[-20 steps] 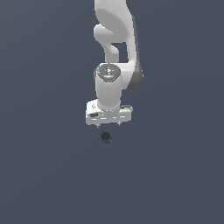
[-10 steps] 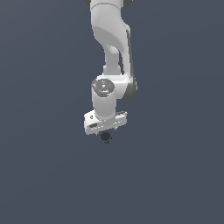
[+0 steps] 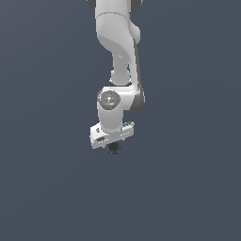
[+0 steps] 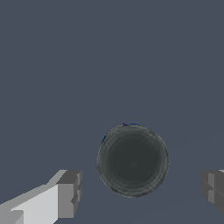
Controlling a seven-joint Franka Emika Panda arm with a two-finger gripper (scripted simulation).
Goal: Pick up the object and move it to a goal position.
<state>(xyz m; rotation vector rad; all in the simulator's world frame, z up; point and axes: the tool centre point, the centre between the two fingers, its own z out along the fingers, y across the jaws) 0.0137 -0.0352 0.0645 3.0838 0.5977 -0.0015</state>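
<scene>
The object (image 4: 132,161) is a small round near-black cylinder with a faint blue edge, resting on the grey floor. In the wrist view it lies between my two grey fingertips (image 4: 70,194), with a clear gap on each side, so my gripper (image 4: 140,192) is open around it and not touching. In the exterior view the white gripper block (image 3: 112,135) sits low over the object (image 3: 113,148), which peeks out just beneath it; the fingers themselves are hidden there.
A plain dark grey floor (image 3: 188,188) spreads in every direction. The white arm (image 3: 117,42) comes down from the upper edge of the exterior view.
The arm has lowered and shifted slightly toward the exterior view's left, so the gripper block now sits right over the object, which stood apart below it a second ago.
</scene>
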